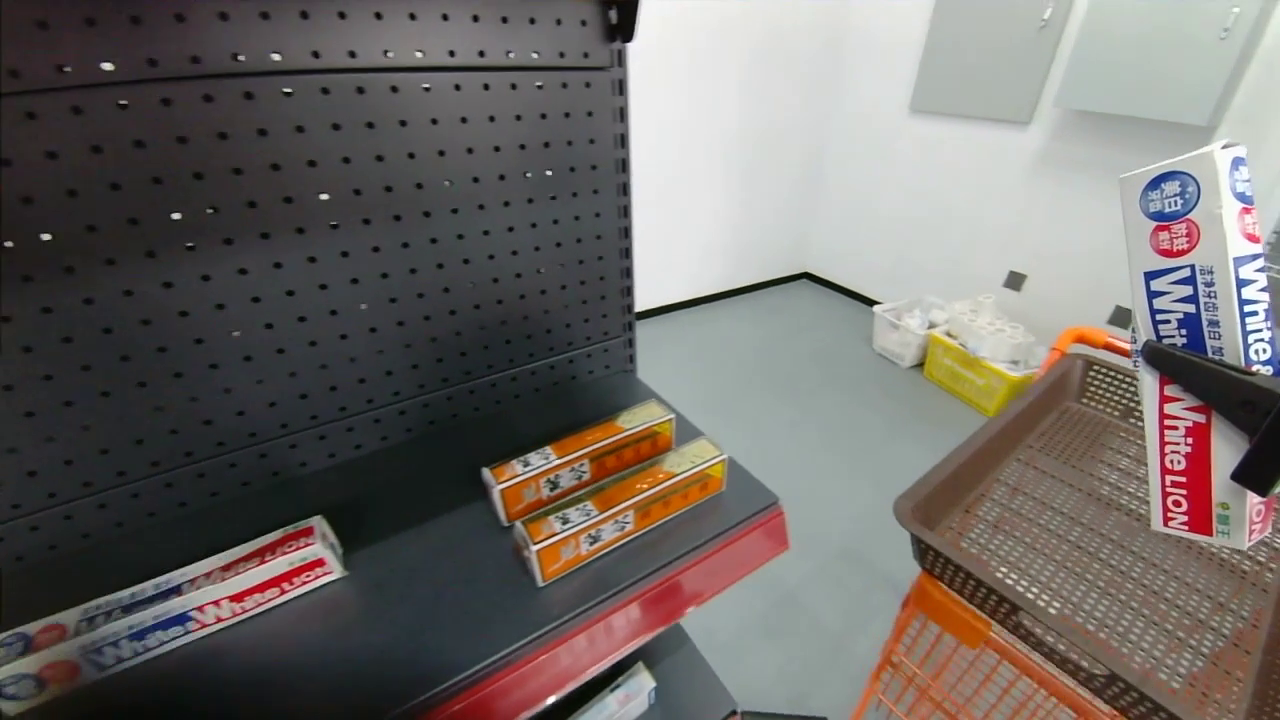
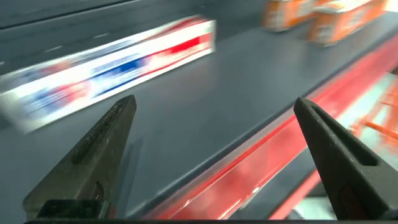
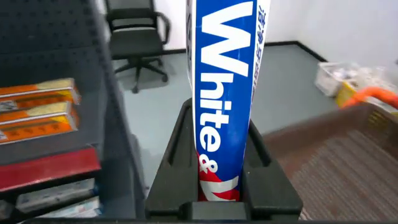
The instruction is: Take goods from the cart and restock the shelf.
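A toothpaste box [image 1: 1190, 300] is clamped by the right gripper [image 3: 221, 143] above the cart [image 1: 960, 470]; the left gripper [image 2: 214, 118] is held wide open.

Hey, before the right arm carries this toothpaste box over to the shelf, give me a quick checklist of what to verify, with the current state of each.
1. Grip: right gripper shut on the held white box: ok.
2. Clearance: held white box raised above the cart basket: ok.
3. Room: bare shelf between the white boxes and orange boxes: ok.
4. Pose: held white box lying flat like the shelved ones: not ok, it stands upright.
5. Path: left gripper out of the way: cannot tell; it hangs open over the shelf's front.
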